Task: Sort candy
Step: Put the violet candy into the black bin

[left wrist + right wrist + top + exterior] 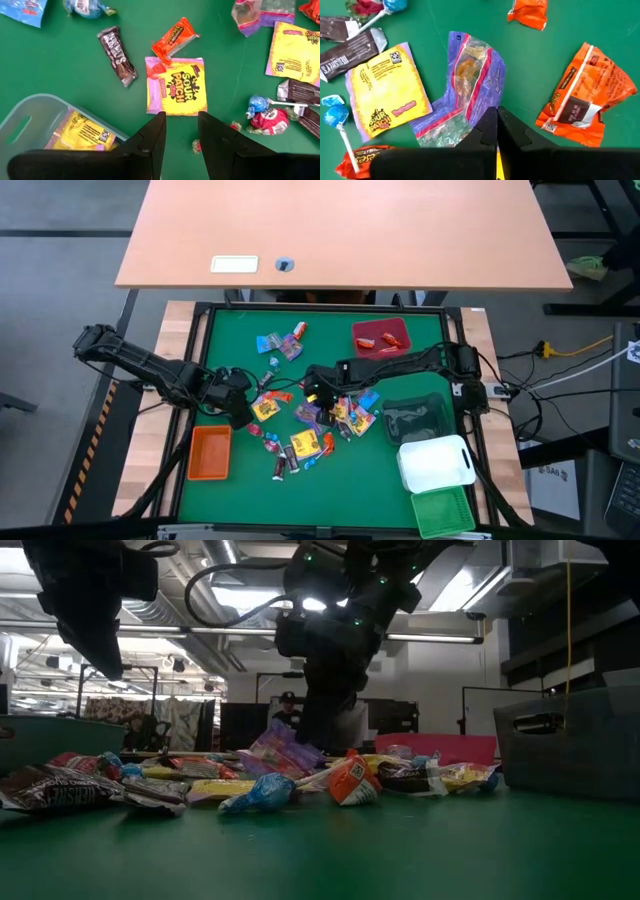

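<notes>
Two claws (243, 412) (318, 392), many candy (300, 445)

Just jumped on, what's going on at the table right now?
Candy sorting is under way. The right gripper is shut on a purple clear-windowed packet in the middle of the pile. The left gripper hovers part-open above a yellow Sour Patch packet, holding nothing. Most sweets still lie loose on the green mat.

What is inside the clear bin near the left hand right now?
In the left wrist view, the clear bin holds a yellow Sour Patch packet. The left hand covers the bin's near part, so anything else inside is hidden.
</notes>
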`<state>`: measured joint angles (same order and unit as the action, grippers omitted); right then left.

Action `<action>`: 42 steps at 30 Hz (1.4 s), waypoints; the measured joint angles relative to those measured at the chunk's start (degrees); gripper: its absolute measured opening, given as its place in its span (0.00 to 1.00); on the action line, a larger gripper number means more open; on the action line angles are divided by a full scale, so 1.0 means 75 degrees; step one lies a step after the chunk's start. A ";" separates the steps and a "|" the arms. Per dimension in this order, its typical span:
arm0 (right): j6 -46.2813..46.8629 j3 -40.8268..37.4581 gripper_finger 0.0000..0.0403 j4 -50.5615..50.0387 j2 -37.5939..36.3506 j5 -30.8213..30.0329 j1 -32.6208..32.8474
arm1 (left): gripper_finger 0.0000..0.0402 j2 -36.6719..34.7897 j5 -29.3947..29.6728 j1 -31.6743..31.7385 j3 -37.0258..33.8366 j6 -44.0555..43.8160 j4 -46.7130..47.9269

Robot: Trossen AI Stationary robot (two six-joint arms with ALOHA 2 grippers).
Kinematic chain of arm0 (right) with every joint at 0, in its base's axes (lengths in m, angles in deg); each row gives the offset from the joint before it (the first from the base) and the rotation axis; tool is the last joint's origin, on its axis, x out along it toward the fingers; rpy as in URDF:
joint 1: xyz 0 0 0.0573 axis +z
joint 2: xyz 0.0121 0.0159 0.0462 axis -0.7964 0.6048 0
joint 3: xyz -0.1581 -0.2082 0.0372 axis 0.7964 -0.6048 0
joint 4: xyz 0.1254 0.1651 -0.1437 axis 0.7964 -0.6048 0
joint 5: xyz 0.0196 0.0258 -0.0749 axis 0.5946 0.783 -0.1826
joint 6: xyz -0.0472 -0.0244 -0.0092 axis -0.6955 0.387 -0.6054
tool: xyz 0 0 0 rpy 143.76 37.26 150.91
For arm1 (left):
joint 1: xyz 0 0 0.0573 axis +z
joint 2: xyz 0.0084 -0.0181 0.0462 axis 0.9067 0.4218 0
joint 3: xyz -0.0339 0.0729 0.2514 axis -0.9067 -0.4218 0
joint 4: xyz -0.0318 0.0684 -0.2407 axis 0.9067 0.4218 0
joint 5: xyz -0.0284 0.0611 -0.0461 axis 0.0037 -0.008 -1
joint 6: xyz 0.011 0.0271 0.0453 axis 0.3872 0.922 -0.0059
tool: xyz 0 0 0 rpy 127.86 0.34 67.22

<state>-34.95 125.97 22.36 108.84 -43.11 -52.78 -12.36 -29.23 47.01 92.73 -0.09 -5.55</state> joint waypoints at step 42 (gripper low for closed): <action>0.0212 0.0028 0.53 0.0960 0.0998 -0.0105 0.0000 | 0.25 0.0003 0.0051 -0.0042 -0.0006 0.0109 -0.0299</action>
<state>-33.36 126.18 29.56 116.33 -43.89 -52.78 -12.34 -28.85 46.69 92.68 0.73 -7.79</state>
